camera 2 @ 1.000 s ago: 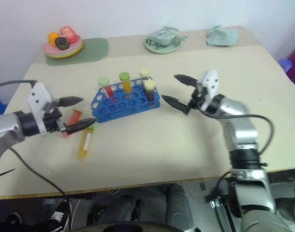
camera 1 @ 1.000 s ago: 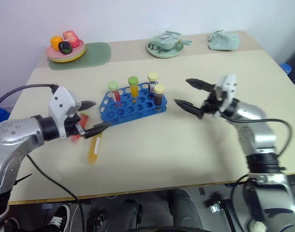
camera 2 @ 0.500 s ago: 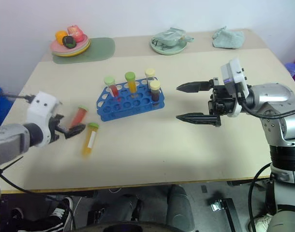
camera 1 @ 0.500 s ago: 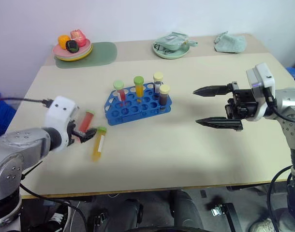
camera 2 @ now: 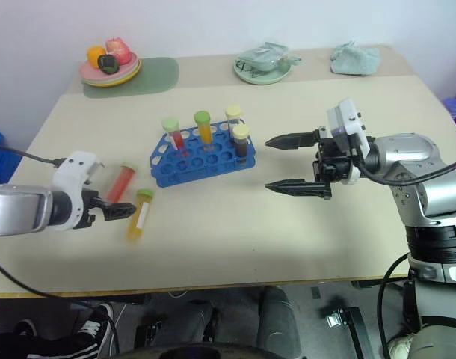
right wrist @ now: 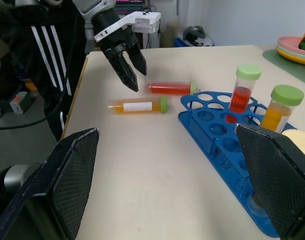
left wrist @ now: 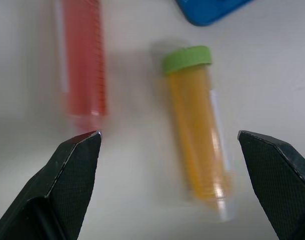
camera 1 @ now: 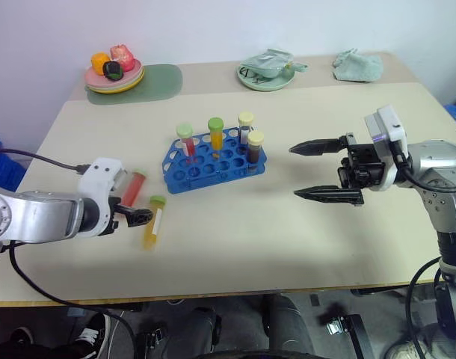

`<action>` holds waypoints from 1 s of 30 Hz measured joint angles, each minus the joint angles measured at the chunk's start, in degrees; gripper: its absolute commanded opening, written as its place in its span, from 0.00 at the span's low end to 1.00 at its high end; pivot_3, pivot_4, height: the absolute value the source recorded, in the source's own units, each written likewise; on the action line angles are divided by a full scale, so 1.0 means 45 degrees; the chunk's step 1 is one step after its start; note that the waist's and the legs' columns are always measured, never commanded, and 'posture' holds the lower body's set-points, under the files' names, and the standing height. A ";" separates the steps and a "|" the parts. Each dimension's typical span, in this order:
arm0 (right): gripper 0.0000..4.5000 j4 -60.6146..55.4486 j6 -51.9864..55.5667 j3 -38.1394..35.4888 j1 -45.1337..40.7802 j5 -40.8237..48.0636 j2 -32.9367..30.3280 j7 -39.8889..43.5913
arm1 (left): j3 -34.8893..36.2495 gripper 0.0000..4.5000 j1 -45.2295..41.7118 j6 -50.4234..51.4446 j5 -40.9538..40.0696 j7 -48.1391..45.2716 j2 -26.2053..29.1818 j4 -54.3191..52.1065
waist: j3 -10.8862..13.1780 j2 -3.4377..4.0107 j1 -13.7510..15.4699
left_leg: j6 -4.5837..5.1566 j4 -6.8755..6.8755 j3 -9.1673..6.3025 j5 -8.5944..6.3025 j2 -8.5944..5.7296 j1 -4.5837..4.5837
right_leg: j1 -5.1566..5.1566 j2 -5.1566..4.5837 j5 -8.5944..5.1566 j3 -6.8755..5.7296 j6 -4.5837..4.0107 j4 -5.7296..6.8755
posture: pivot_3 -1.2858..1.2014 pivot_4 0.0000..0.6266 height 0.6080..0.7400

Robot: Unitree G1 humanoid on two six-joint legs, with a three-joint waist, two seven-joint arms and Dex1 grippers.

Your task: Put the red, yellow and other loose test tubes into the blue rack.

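Loose test tubes: two lie flat on the worktop (camera 1: 303,247) just left of the blue rack (camera 1: 213,161).

Head views: the red tube (camera 1: 132,187) and the yellow-orange tube (camera 1: 152,222), green cap and white label, lie side by side, slightly apart, caps toward the rack. Four capped tubes stand upright in the rack: red, yellow-orange and two with pale caps, one of them dark. Left end effector (camera 1: 135,217) hovers low at the base ends of the two loose tubes, close to both; contact cannot be told. Right end effector (camera 1: 329,170) hangs above the worktop right of the rack, jaws spread wide, holding nothing. Far edge: a plate of toy food (camera 1: 113,69) on a green mat, a dish (camera 1: 265,73) and a cloth (camera 1: 358,63).

Left wrist view: both fingers spread wide and empty. The yellow-orange tube lies between them, nearer one side; the red tube sits beyond the other fingertip (left wrist: 82,150).

Right wrist view: left end effector (right wrist: 127,60) points down over the two loose tubes, fingers apart.

Step in hand, judged: lining up the left end effector for a pick, likely the yellow-orange tube. Next move calls for centring the jaws across its barrel, lowering, closing without nudging the red neighbour, then tilting upright over a free hole.
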 measured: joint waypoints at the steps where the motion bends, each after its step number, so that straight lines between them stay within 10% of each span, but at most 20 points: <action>1: 0.99 -0.0031 0.0001 0.0005 0.0051 -0.0004 0.0007 -0.0046 | -0.0620 1.00 -0.0246 -0.0204 -0.0169 0.0063 0.0065 0.0080 | 0.0000 0.0000 0.0011 | 0.0000 0.0002 0.0002 0.0000 -0.0002 -0.0001 | 0.0000 0.0001 0.0000 0.0001 0.0000 -0.0001 | 0.52 0.24 1.00; 30: 0.99 -0.0589 0.0057 0.0097 0.0509 -0.0020 0.0130 -0.0867 | -0.5026 1.00 -0.4786 0.1275 -0.0343 0.0298 -0.1375 0.5005 | -0.0001 -0.0003 -0.0011 | 0.0001 0.0013 0.0003 0.0002 -0.0018 0.0001 | -0.0003 0.0002 0.0001 0.0012 0.0002 -0.0003 | 0.52 0.24 1.00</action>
